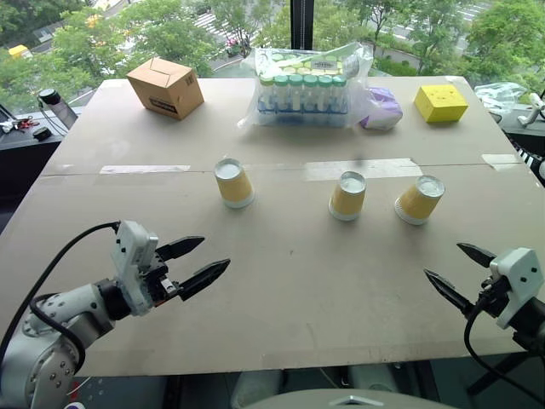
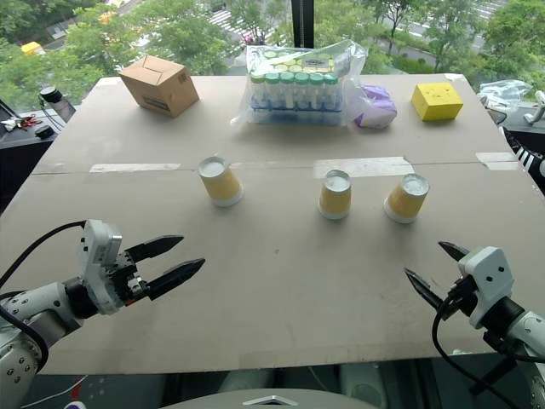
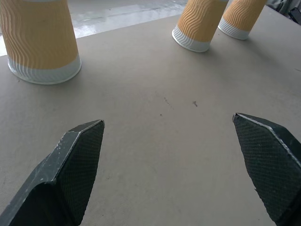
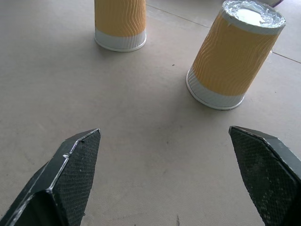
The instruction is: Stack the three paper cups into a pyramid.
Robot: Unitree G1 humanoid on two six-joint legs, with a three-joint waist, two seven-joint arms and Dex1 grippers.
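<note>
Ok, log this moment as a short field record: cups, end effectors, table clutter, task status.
cups: three paper cups, upside down, standing apart in a rough row mid-table: left cup, middle cup, right cup
stacking: none yet, no cup touches another
left end effector: open, empty, short of the left cup
right end effector: open, empty, short of the right cup
far edge: cardboard box, bag of bottles, yellow box
surface: table

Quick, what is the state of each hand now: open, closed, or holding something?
Left hand: open, holding nothing, short of the cups.
Right hand: open, holding nothing.
</note>
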